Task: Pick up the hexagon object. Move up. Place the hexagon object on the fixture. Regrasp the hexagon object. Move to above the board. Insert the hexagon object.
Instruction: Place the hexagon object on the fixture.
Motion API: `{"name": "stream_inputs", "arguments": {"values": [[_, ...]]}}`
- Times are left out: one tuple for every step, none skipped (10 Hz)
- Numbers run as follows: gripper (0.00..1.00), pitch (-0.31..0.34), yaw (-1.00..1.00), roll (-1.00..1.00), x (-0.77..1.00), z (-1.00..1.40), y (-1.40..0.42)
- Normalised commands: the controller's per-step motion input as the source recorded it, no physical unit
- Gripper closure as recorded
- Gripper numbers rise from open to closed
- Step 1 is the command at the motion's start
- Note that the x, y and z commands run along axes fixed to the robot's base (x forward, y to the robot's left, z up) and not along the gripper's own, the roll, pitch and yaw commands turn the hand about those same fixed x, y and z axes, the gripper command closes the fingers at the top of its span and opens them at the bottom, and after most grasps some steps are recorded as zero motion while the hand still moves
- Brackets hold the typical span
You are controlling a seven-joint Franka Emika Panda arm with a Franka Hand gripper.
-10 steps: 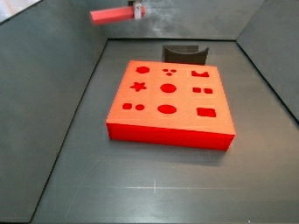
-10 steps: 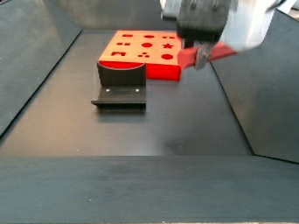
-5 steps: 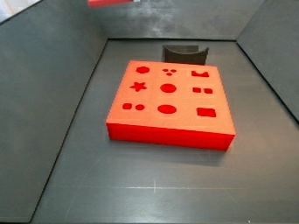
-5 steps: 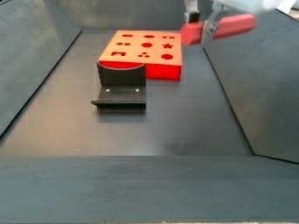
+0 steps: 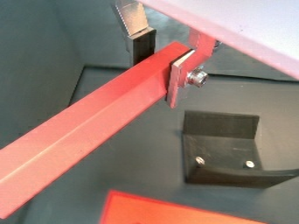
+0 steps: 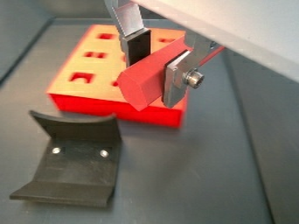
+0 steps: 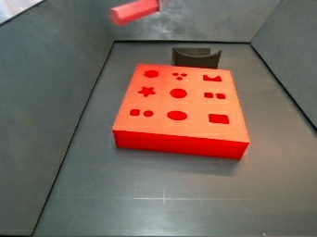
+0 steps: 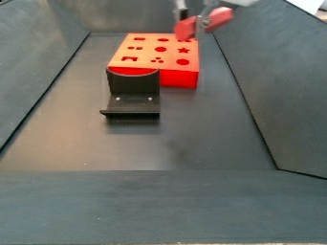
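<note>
Dark grey flooring carries the board [image 7: 183, 109] and, just behind it, the fixture [image 7: 195, 56]. Compared with half a second ago, the hexagon object [image 5: 93, 130] has come back into a side view [image 7: 133, 11], tilted, and sits further left in a side view [image 8: 219, 16]. The gripper [image 6: 159, 66] is closed on its end, high above the floor. This suggests carriage toward the fixture for placing. The fixture's notch is empty, and so are the board's cut-outs.
</note>
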Motion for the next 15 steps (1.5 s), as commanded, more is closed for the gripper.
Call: {"name": "stream_inputs", "arguments": {"values": [[1.00,0.023,1.00,0.01,1.00,-0.10,-0.37],[1.00,0.028,1.00,0.01,1.00,-0.09,-0.31],[1.00,0.033,1.00,0.01,1.00,-0.09,-0.28],[1.00,0.046,1.00,0.01,1.00,-0.08,-0.23],[1.00,0.069,1.00,0.01,1.00,-0.07,-0.18],[1.00,0.095,1.00,0.01,1.00,-0.05,-0.14],[1.00,0.115,0.83,0.01,0.90,-0.04,-0.10],[1.00,0.127,0.58,0.01,0.79,-0.02,-0.07],[1.00,0.143,0.33,0.00,0.66,-0.01,-0.03],[1.00,0.196,0.33,-1.00,0.54,0.30,1.00],[1.00,0.199,0.30,-1.00,0.49,0.30,1.00],[1.00,0.217,0.22,-1.00,0.45,0.23,1.00],[1.00,0.237,0.16,-1.00,0.38,0.09,0.82],[1.00,0.259,0.12,-1.00,0.33,0.03,0.64],[1.00,0.285,0.08,-1.00,0.30,0.02,0.47]]}}
